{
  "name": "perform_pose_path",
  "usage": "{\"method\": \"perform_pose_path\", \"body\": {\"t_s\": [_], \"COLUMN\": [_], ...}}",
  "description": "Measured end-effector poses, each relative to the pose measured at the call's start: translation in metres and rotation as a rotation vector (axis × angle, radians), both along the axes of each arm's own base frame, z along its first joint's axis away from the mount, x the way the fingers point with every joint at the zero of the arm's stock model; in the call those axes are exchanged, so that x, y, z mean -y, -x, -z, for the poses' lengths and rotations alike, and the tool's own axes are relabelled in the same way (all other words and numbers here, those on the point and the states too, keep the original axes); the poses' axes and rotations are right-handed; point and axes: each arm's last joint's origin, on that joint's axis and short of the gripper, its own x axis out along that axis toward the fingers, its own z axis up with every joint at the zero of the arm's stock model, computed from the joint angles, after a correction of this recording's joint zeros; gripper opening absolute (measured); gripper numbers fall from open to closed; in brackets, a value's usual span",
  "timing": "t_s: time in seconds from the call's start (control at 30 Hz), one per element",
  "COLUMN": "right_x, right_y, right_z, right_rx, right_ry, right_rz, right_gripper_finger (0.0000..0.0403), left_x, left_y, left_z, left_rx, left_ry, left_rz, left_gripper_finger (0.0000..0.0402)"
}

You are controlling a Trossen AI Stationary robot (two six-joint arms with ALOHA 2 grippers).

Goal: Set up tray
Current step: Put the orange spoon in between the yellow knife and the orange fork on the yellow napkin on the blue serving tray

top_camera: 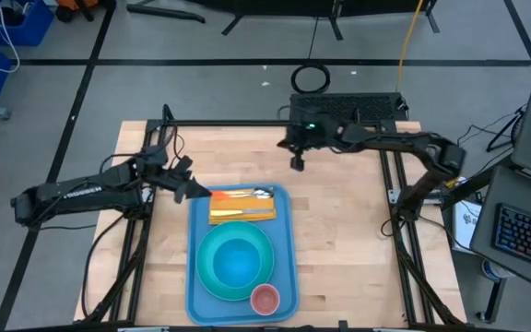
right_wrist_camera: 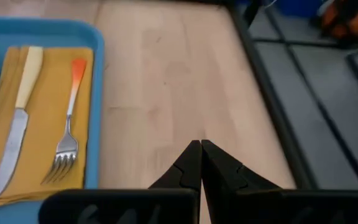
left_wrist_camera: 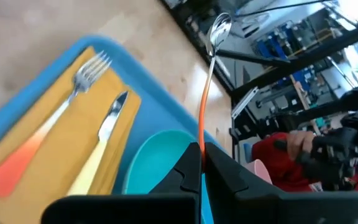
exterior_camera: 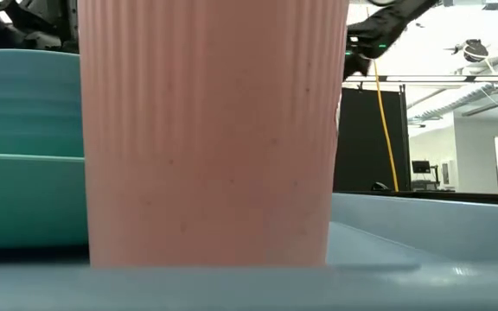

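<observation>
The light-blue tray (top_camera: 286, 277) lies at the table's middle near edge. On its far end, a yellow napkin (right_wrist_camera: 45, 149) bears a fork (right_wrist_camera: 67, 130) and a knife (right_wrist_camera: 17, 118). A turquoise bowl (top_camera: 236, 261) sits mid-tray and a pink cup (top_camera: 265, 298) stands at the near right corner. My left gripper (top_camera: 194, 192) is at the tray's far left corner, shut on an orange-handled spoon (left_wrist_camera: 211, 56). My right gripper (top_camera: 297, 161) hangs shut and empty over the bare wood beyond the tray's far right corner. My left gripper pinches the spoon's orange handle (left_wrist_camera: 200, 134) between its two fingers. The fingers come from the table's left, slanting slightly down, and lie along the handle. The spoon sticks out ahead of the fingertips, its metal bowl (left_wrist_camera: 219, 28) foremost, lifted clear of tray and table.
Bare wood (top_camera: 339, 240) lies to the right of the tray and a narrower strip to its left. Black frame rails (top_camera: 396, 198) run along the table's sides and far edge. A black unit (top_camera: 348, 106) sits behind the far edge.
</observation>
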Motion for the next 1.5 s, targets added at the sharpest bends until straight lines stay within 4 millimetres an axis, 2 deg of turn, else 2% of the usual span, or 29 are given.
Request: {"method": "perform_pose_path", "body": {"t_s": [0.2, 0.47, 1.1, 1.5], "right_x": [-0.008, -0.009, 0.003, 0.003], "right_y": [0.043, 0.065, 0.075, 0.075], "right_z": [0.002, -0.011, -0.006, -0.006], "right_rx": [0.132, 0.217, 0.191, 0.190], "right_ry": [0.065, 0.122, 0.140, 0.143], "right_rz": [0.048, 0.080, 0.119, 0.115], "right_gripper_finger": [0.0000, 0.0000, 0.0000, 0.0000], "left_x": [-0.002, -0.005, -0.012, -0.019], "left_y": [-0.005, -0.013, -0.029, -0.030], "left_z": [0.007, 0.020, 0.053, 0.062], "left_rx": [-0.078, -0.197, -0.410, -0.439], "left_ry": [0.118, 0.246, 0.336, 0.327], "left_rz": [-0.030, -0.041, -0.099, -0.161], "left_gripper_finger": [0.0005, 0.0006, 0.0004, 0.0005]}}
